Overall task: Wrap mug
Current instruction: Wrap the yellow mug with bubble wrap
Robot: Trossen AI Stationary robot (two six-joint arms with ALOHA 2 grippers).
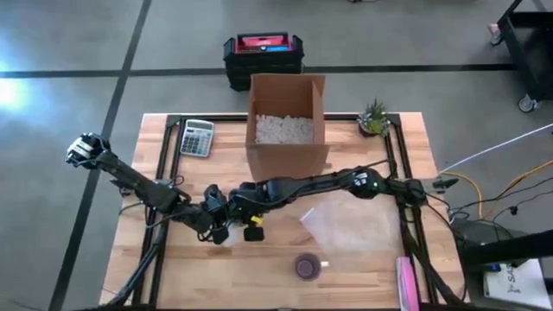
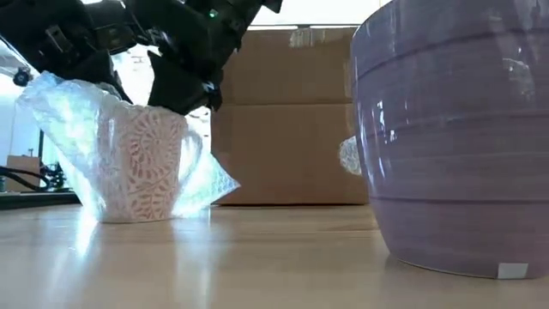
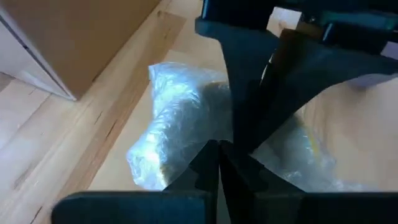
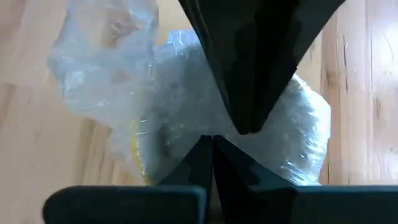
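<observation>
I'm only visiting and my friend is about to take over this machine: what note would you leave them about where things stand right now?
Left tool: shut on bubble wrap.
Right tool: shut on bubble wrap too.
White patterned mug: upright on the table, bubble wrap partly round it, handle side showing.
Purple mug: unwrapped, near the front edge.
Spare wrap sheet: lying flat.
Cardboard box: open, filler inside.
Left: finish wrapping.

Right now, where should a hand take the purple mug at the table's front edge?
Probably by the rim, from straight above, one finger inside and one outside: the purple mug stands upright, mouth open, nothing touching it. Left hand and right hand are both shut on the wrapped mug.
</observation>
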